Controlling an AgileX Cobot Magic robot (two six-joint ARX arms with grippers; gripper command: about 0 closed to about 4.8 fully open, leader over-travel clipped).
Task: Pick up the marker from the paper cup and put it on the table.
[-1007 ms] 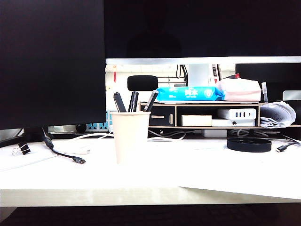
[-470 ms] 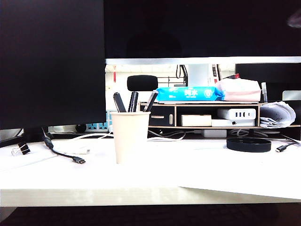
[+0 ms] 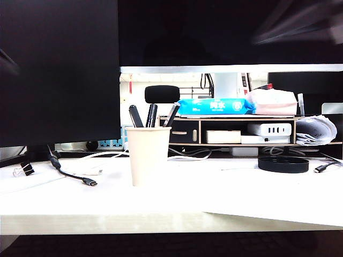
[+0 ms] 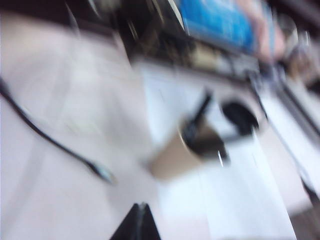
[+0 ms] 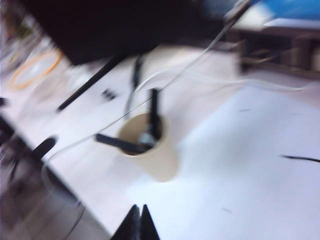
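Observation:
The paper cup stands upright on the table, left of centre. Three dark markers poke out of it; the slim straight black one in the middle is the marker. Both wrist views are smeared by motion. My left gripper is shut and empty, high above the table, with the cup well ahead of it. My right gripper is also shut and empty, above the table short of the cup. Only blurred arm streaks appear in the exterior view.
A black cable with a plug and a binder clip lie left of the cup. A black round disc lies at the right. A wooden shelf with a blue pack stands behind, under dark monitors.
Blurred streaks of both arms have come into the exterior view, at the top right and the left edge. The cup and its markers have not moved.

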